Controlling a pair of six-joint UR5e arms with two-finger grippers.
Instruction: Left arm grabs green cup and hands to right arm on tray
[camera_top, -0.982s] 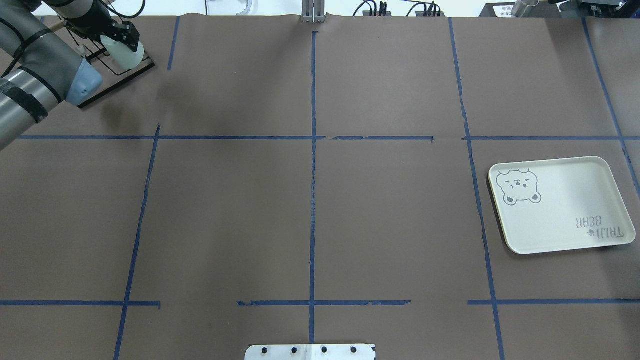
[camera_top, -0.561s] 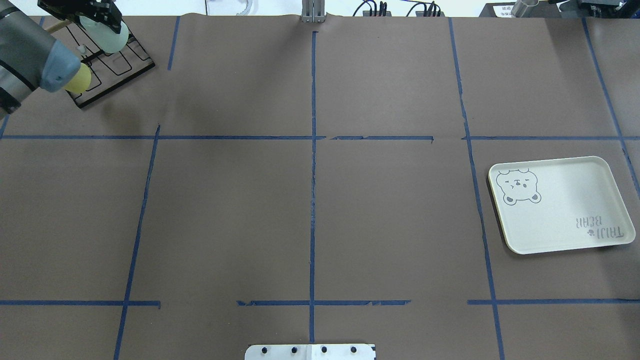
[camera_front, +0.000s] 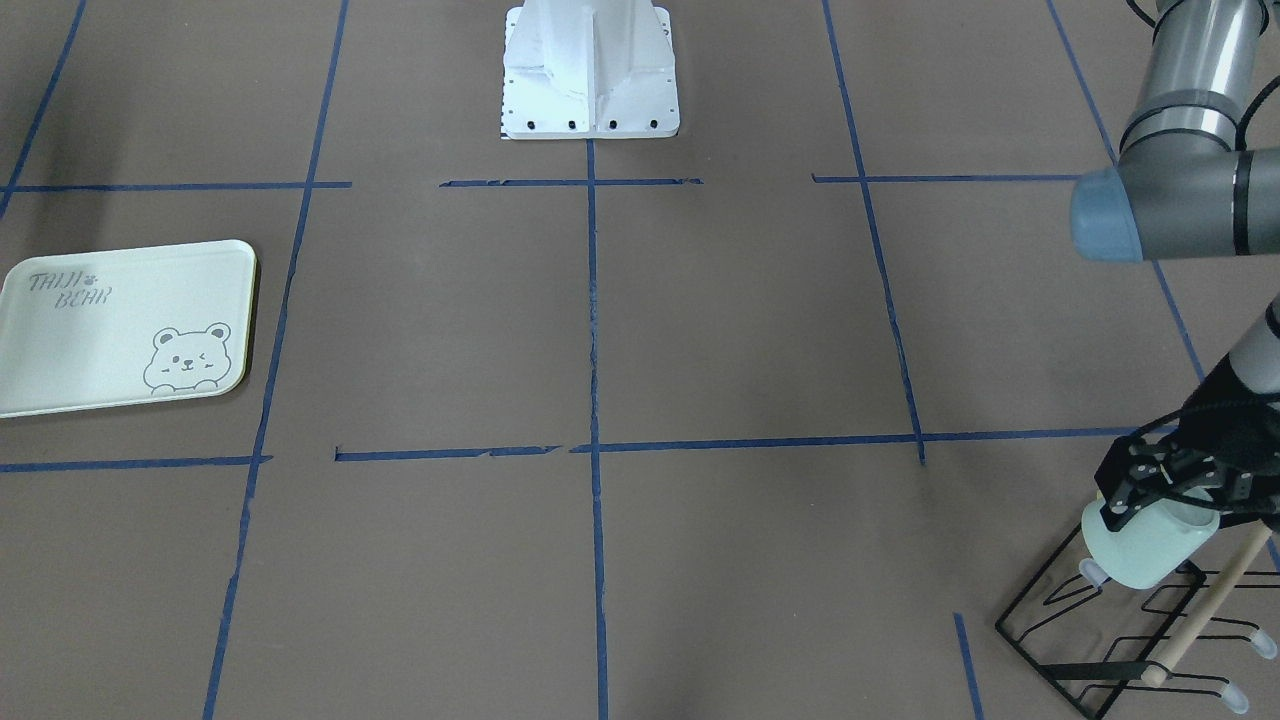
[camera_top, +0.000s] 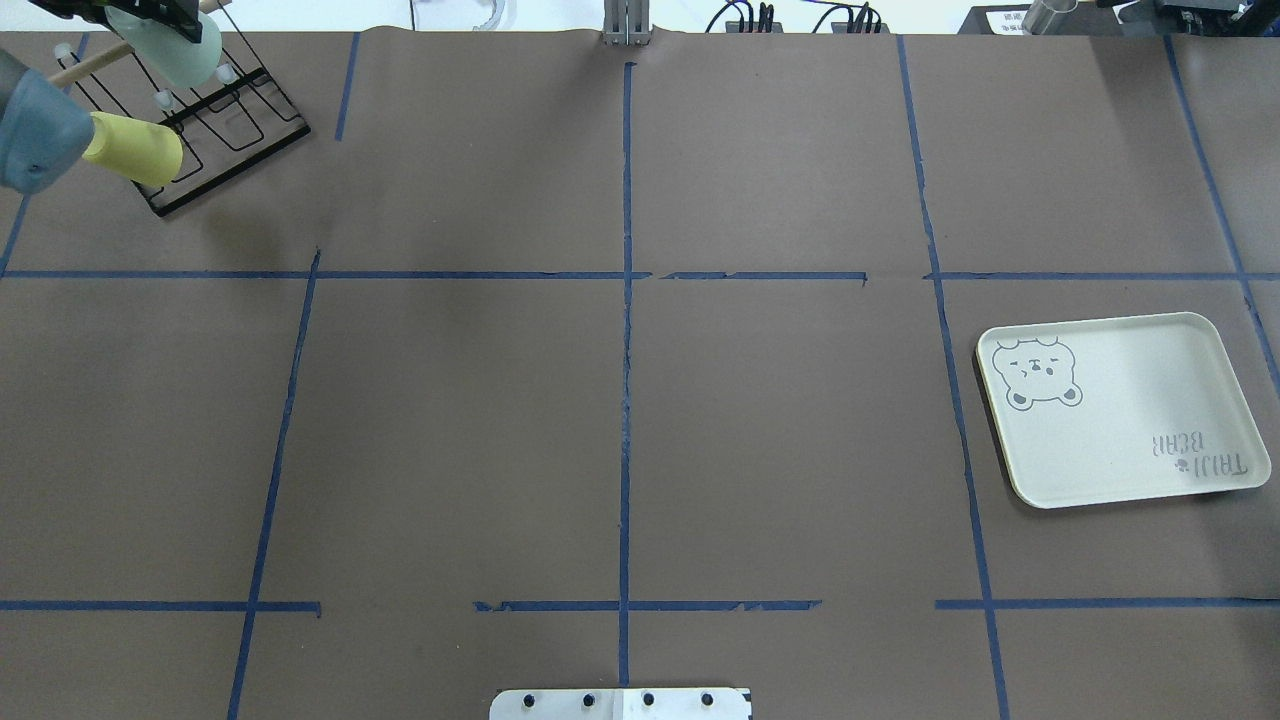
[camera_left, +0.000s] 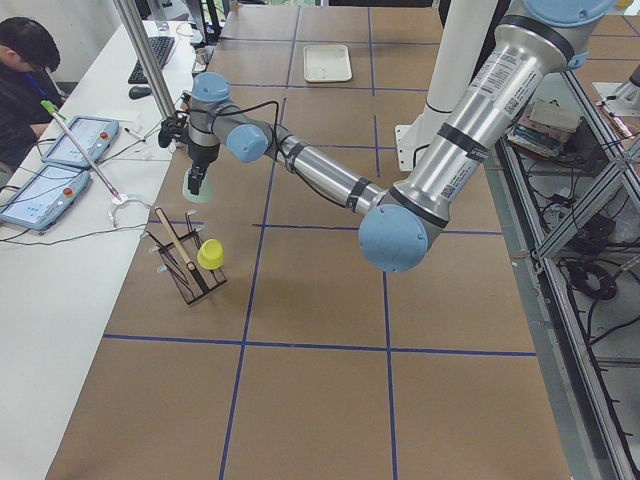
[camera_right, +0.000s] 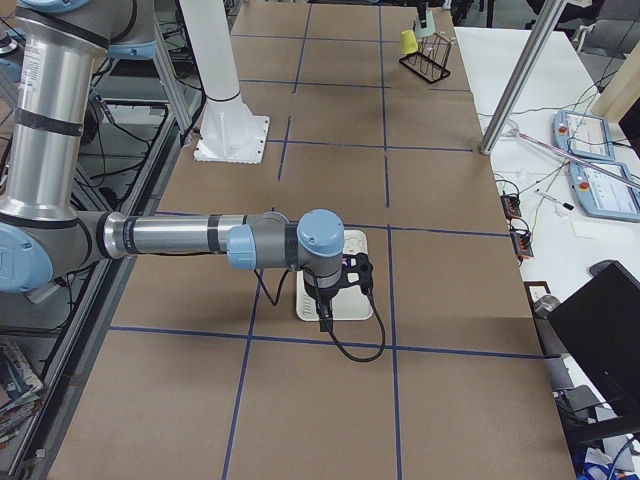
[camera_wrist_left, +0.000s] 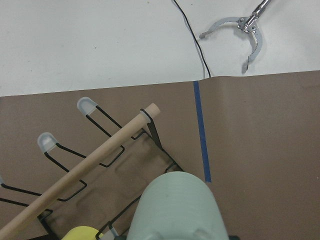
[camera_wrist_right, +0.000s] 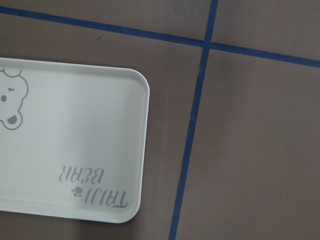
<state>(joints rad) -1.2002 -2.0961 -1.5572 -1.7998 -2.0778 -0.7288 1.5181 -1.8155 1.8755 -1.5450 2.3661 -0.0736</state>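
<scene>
Overhead exterior: brown paper table (camera_top: 640, 400), blue tape grid. The left arm (camera_front: 1180, 205) reaches the far-left corner. The right arm (camera_right: 180, 237) hangs over the smooth cream tray (camera_top: 1130, 400) on the right; the right gripper (camera_right: 325, 320) is open. A black wire rack (camera_front: 1100, 640) with a wooden dowel (camera_front: 1200, 610) and a yellow cup (camera_top: 135, 150) sits under the left gripper (camera_front: 1150, 500), which is clamped round the mint green cup (camera_front: 1140, 550).

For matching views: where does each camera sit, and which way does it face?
Front-facing: across the table, facing the base; left arm holds green cup.
Overhead: behind the robot, looking down; left arm at corner.
Exterior left: table's end; left arm near.
Exterior right: other end; right arm near.
Left wrist: down onto green cup and rack.
Right wrist: down onto tray.
Shared: overhead, front-facing both show tray.
</scene>
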